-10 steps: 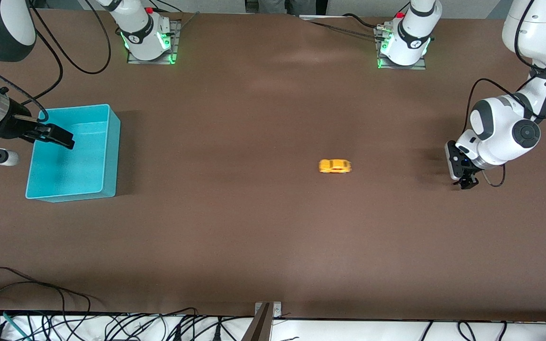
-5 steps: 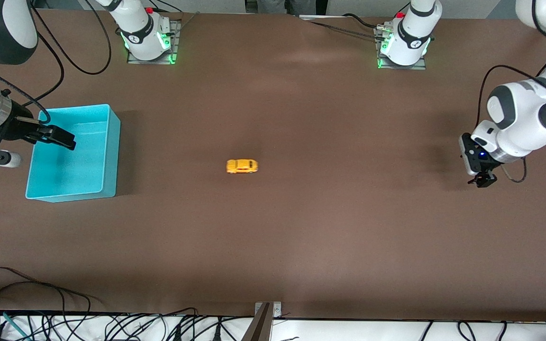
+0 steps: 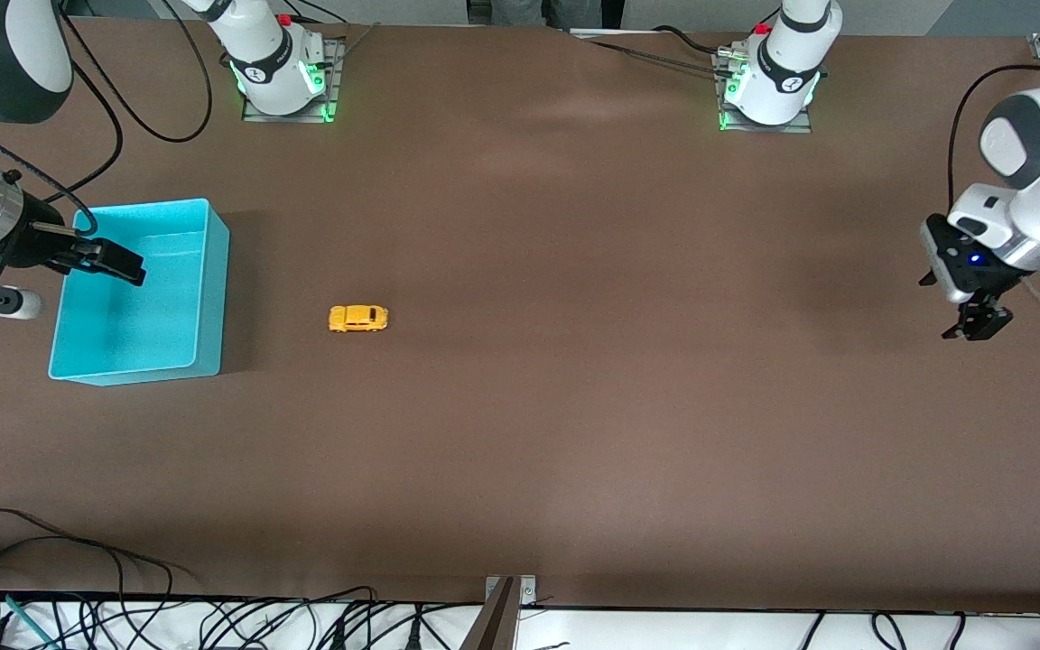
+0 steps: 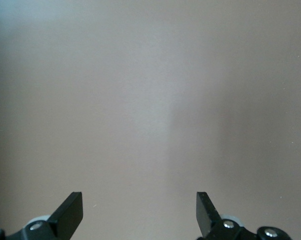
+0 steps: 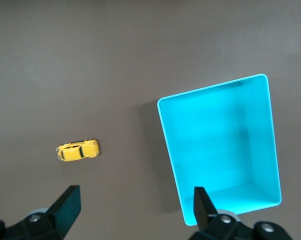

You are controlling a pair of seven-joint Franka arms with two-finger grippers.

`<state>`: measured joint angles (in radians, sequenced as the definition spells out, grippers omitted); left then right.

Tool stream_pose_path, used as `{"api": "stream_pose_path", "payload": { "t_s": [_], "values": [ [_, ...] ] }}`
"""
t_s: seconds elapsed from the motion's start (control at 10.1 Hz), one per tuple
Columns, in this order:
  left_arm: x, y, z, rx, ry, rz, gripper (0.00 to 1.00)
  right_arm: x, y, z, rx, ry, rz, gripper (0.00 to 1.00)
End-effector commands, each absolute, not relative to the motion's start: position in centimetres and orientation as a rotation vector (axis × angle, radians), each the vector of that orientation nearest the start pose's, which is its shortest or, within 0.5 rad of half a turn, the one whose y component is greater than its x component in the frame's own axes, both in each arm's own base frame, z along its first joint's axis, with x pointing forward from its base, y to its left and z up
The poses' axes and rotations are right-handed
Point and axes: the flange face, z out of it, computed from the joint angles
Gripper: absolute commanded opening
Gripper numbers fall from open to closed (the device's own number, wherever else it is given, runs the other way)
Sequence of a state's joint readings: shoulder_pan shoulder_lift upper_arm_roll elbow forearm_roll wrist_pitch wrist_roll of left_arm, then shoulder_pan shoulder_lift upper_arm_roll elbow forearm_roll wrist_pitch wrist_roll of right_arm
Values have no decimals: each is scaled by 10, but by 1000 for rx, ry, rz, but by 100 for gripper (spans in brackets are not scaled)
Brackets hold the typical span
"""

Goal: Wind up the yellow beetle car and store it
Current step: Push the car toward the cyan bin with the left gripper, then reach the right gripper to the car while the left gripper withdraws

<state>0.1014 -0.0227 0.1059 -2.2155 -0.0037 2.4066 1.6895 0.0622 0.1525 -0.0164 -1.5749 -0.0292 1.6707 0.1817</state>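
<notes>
One rounded glossy yellow beetle car (image 3: 358, 318)

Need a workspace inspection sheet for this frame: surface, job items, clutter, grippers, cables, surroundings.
Surface: brown matte table, bare.
Job's things: tiny orange-yellow beetle toy car on its wheels on the table, beside the empty turquoise plastic bin, apart from it, toward the left arm's end.
Clutter: nothing seen.
Grippers: right gripper open, over the bin; left gripper open, empty, over bare table at its own end.
Cables: black leads on the table edge nearest the front camera.
Surroundings: two arm bases, green-lit.
</notes>
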Motion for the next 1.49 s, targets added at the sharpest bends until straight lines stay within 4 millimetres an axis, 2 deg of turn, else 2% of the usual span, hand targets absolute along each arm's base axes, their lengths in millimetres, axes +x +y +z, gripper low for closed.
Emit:
{"api": "stream_pose_path", "payload": {
  "t_s": [0.0, 0.2, 0.3, 0.4, 0.5, 0.7, 0.8, 0.9, 0.99, 1.09, 1.19, 1.29, 1.39],
  "values": [
    [519, 96, 466, -2152, 1991, -277, 100, 604, 33, 536, -3172, 103, 141, 100],
    [519, 82, 506, -2145, 2031, -281, 100, 601, 46, 505, -3134, -284, 319, 100],
    [521, 74, 526, -2170, 2068, -265, 100, 604, 59, 488, -3110, -403, 360, 100],
    [520, 75, 541, -2207, 2069, -245, 100, 605, 80, 475, -3074, -578, 375, 100],
    [517, 75, 553, -2280, 2038, -219, 100, 608, 89, 451, -2994, -804, 421, 100],
    [504, 67, 590, -2505, 1855, -172, 100, 606, 95, 403, -2848, -1159, 368, 100],
    [503, 45, 612, -2539, 1813, -128, 100, 602, 112, 389, -2777, -1308, 345, 100],
    [499, 34, 627, -2594, 1727, -67, 100, 597, 115, 375, -2735, -1381, 359, 100],
    [494, 28, 639, -2658, 1623, -23, 100, 594, 124, 356, -2616, -1561, 349, 100],
    [491, 28, 647, -2704, 1558, -8, 100, 589, 124, 341, -2559, -1646, 326, 100],
    [490, 29, 651, -2779, 1419, -12, 100, 585, 125, 330, -2532, -1696, 308, 100],
    [488, 32, 654, -2901, 1171, -14, 100, 583, 126, 322, -2468, -1775, 310, 100],
    [489, 25, 662, -2981, 949, -33, 100, 585, 127, 308, -2347, -1902, 307, 100]
  ]
}}
